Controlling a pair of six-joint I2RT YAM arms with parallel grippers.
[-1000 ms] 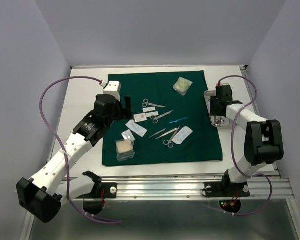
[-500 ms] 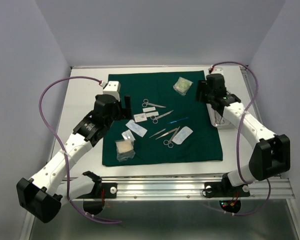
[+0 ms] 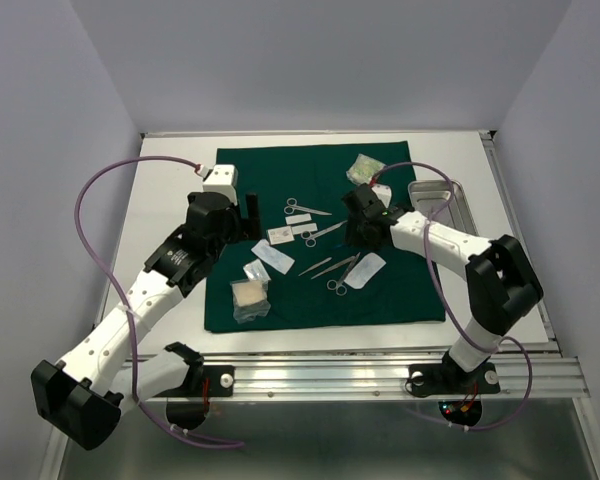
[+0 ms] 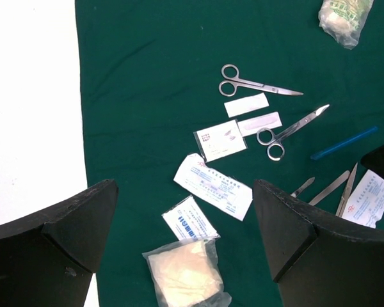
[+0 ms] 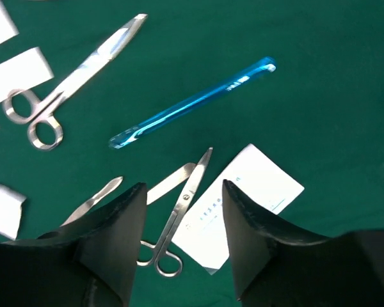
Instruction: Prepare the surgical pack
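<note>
1. The right gripper (image 5: 179, 220) hangs over the middle of the large dark green cloth drape (image 3: 400, 290). Its jaws are partly spread and pinch nothing.
2. In the right wrist view, the small steel scissors (image 5: 191, 188) lie in the gap between the jaws. The tips point towards the far right corner of the cloth and the finger rings towards the near edge. This long axis runs steeply across the line on which the jaws close, so I judge a grasp on the shank needs little turning.
3. Just past the scissor tips lies a slim translucent blue plastic instrument (image 5: 192, 102), slanted the same way. It is smooth and glossy, and probably slippery.
4. A flat white paper packet (image 5: 249, 192) lies under the scissors' right side, touching them, and thin steel forceps (image 5: 173, 179) lie just to their left. A closing finger could catch either one.
5. The small rectangular steel tray (image 3: 437, 185) sits on the white tabletop (image 3: 165, 190) beside the cloth's right edge, near its far corner. The right arm is much the nearer to it.
6. The left gripper (image 4: 185, 187) hovers near the cloth's left edge with its jaws spread wide and empty, above a crinkled clear bag of white gauze (image 4: 185, 275).
</note>
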